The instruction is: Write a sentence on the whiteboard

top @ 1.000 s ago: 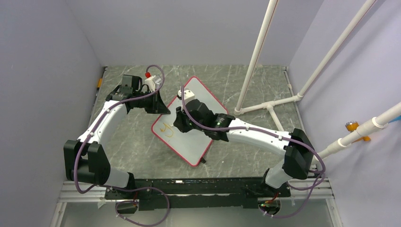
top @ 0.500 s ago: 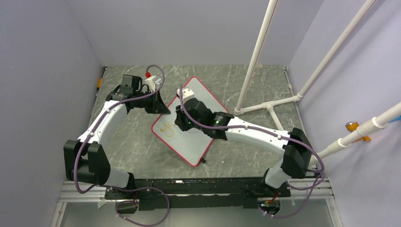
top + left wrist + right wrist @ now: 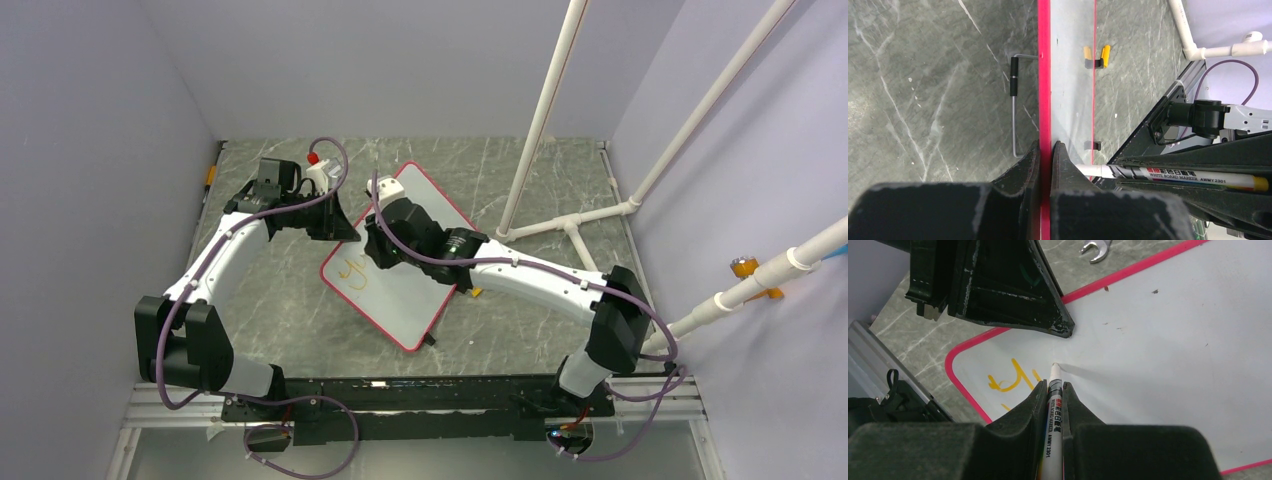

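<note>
Right gripper (image 3: 1052, 386) pinches the marker (image 3: 1054, 372) tight, tip at the whiteboard (image 3: 1173, 340) lying askew mid tabletop (image 3: 290, 310), beside the started orange sentence (image 3: 1010, 381); left gripper (image 3: 1045, 150) clamps its frame, and pressing too hard could skid the board and skew strokes.

Even diffuse light; soft marker (image 3: 1054, 390) shadow on whiteboard (image 3: 1173, 340); wrist-view foreground blurred.

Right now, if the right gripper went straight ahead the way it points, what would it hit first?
The marker held in the right gripper would touch the whiteboard first, just beside the orange writing. Its tip looks very close to the board, maybe touching.
</note>
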You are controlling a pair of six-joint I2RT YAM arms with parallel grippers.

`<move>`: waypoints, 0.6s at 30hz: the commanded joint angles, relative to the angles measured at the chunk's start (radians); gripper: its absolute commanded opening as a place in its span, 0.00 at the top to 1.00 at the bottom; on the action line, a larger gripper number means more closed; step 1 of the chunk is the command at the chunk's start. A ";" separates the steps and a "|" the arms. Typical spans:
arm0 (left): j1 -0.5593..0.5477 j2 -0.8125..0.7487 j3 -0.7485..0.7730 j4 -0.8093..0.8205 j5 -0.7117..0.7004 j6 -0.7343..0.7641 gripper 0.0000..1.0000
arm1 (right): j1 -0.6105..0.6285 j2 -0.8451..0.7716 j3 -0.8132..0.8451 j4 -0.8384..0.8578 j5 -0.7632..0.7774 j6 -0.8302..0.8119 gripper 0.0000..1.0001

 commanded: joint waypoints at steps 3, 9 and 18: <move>-0.008 -0.037 0.011 0.046 -0.049 0.054 1.00 | 0.010 0.024 0.049 0.031 -0.004 -0.032 1.00; -0.008 -0.040 0.010 0.048 -0.055 0.053 1.00 | 0.021 0.032 0.047 0.033 -0.030 -0.031 1.00; -0.009 -0.039 0.009 0.048 -0.056 0.052 1.00 | 0.050 0.042 0.035 0.048 -0.041 -0.016 1.00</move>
